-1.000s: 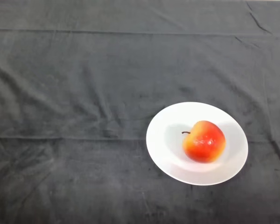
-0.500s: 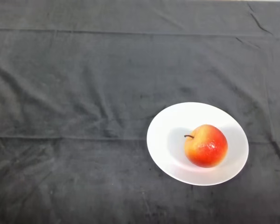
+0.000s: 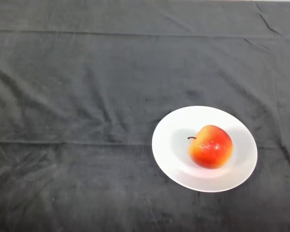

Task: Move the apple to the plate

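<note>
Head view gives you the apple [image 3: 210,146] lying on its side on the plate [image 3: 170,150], a little right of the plate's middle, stem pointing toward frame left. You'll find the white plate at lower right of the frame, on the dark cloth [image 3: 77,96] over the table.

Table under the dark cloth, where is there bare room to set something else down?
The dark cloth lies bare left of the white plate, across the whole far side behind it, and along the near edge. The only taken spot is the plate at right, where the apple sits, leaving its left part and rim free.
</note>
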`<state>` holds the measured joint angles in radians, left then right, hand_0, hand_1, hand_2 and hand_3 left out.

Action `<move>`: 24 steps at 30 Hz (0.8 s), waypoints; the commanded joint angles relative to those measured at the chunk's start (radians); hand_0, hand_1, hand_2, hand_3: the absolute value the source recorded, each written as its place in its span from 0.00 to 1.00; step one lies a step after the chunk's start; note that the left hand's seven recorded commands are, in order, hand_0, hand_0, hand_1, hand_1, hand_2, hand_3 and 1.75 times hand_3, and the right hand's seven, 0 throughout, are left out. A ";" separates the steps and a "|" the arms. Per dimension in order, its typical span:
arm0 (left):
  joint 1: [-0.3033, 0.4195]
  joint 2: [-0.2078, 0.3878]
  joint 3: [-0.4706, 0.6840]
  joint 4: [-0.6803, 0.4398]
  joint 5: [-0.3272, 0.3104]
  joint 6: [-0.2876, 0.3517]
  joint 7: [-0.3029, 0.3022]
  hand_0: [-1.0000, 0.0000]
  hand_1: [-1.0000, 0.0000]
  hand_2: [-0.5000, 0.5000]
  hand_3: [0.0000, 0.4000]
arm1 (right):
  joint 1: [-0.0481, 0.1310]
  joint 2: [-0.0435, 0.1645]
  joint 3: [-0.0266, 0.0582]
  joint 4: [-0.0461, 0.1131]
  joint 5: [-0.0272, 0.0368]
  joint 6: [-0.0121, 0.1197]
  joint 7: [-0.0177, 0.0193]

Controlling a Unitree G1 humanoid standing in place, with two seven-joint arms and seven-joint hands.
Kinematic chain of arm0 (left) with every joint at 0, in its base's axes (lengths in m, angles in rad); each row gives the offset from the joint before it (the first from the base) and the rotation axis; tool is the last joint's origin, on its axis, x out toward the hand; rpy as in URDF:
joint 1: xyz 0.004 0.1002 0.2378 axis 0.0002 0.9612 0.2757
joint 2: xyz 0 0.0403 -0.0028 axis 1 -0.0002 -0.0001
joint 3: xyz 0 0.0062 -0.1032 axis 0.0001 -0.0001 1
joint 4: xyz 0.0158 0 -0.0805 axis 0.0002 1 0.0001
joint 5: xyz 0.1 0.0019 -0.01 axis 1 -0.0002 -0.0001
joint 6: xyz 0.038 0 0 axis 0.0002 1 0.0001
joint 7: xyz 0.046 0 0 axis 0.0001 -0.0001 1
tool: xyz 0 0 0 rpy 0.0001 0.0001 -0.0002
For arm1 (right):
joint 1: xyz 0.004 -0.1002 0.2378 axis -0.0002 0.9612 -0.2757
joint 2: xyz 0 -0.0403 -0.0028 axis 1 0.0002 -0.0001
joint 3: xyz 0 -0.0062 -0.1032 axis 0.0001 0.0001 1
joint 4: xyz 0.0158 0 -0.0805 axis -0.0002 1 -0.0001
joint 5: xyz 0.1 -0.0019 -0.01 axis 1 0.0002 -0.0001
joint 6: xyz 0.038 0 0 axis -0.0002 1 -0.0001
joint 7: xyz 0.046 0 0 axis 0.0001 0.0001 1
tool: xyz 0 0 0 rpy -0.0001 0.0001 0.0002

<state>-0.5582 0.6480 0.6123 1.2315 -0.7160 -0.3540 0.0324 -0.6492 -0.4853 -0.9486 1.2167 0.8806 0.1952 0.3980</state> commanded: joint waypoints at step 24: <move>0.016 0.002 0.044 -0.025 0.024 0.029 -0.049 1.00 1.00 0.50 0.00 | -0.013 -0.022 -0.0040 0.002 0.0177 -0.009 0.0024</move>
<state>-0.5582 0.6477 0.6462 1.2314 -0.7081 -0.3390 -0.0074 -0.6492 -0.4853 -0.9487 1.2167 0.8806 0.1952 0.3980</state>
